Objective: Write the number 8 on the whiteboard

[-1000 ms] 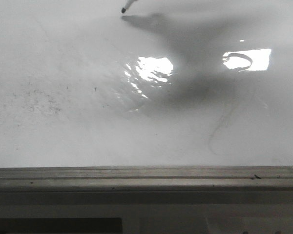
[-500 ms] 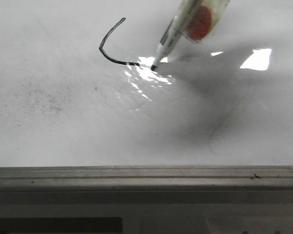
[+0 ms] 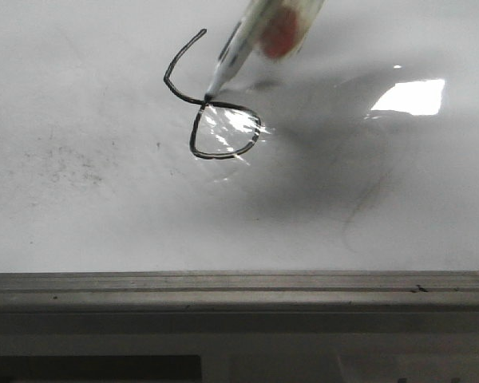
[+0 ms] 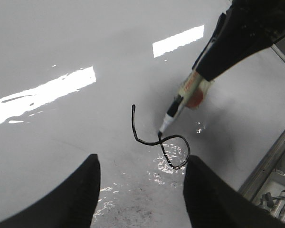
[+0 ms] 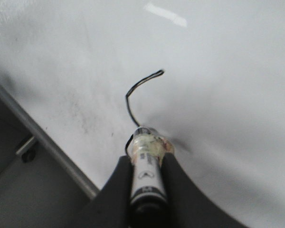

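The whiteboard (image 3: 80, 223) is glossy white with glare patches. On it is the number 8 (image 3: 193, 142) as a thin black line: an open, angular upper curve and a closed, rounder lower loop. A white marker (image 3: 227, 60) with a taped, red-spotted barrel slants down, its tip touching the line where the two parts cross. My right gripper (image 5: 147, 159) is shut on the marker barrel (image 5: 145, 175); it is also seen as a dark shape, the right gripper (image 4: 204, 71). My left gripper (image 4: 141, 190) hovers open over the board near the figure (image 4: 133, 121), holding nothing.
A grey metal rail (image 3: 239, 291) edges the board on the near side, also seen as the rail (image 5: 52, 147). Faint grey smudges (image 3: 64, 163) mark the board to the left. Beyond the rail, a tray with pens (image 4: 275, 202) shows in the left wrist view.
The marker came down from the top of the board, drew the upper curve, then swept round the lower loop. Its tip is now back at the crossing point.
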Controlling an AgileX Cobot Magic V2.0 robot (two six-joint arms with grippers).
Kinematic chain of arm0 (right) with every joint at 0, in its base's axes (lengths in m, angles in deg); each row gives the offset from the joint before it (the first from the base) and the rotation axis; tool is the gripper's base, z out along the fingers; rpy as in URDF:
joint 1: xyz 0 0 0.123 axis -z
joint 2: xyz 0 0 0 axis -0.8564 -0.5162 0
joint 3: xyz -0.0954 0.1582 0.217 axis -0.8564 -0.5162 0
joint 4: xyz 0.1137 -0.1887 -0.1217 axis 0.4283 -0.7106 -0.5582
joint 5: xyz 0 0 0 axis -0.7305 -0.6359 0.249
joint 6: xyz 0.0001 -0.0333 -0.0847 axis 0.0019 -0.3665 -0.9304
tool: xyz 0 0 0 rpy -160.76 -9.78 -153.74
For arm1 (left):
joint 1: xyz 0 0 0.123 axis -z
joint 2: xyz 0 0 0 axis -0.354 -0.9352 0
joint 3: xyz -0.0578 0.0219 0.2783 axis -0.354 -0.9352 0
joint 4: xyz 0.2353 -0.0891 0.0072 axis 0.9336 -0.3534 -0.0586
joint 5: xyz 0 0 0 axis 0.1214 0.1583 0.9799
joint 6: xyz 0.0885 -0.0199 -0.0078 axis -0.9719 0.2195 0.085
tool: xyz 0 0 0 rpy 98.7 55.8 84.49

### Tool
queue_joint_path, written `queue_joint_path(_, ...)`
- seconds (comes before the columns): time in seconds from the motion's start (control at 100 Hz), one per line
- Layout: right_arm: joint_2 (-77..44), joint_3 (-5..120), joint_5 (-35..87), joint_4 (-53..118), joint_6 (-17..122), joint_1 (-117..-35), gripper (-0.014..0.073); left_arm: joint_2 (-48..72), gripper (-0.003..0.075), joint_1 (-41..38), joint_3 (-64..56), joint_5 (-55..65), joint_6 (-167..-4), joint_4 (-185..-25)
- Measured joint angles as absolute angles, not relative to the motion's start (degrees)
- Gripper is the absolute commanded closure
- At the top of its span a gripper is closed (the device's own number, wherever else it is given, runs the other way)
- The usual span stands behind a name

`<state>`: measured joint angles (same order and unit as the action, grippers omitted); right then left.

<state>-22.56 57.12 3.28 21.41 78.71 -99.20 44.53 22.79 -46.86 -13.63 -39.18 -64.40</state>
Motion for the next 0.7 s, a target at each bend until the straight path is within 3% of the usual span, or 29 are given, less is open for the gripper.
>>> queue_joint_path(0.24,-21.76,58.57,7.85,18.89,79.20,-96.83,0.0637,44.53,0.0352,22.79,-46.86,-13.63,-39.18,-64.40)
queue_joint_path(0.7,-21.29,58.97,5.74,17.15,79.20,-103.88,0.0637,38.95,0.0352,22.90,-46.86,-15.58,-39.18,-63.15)
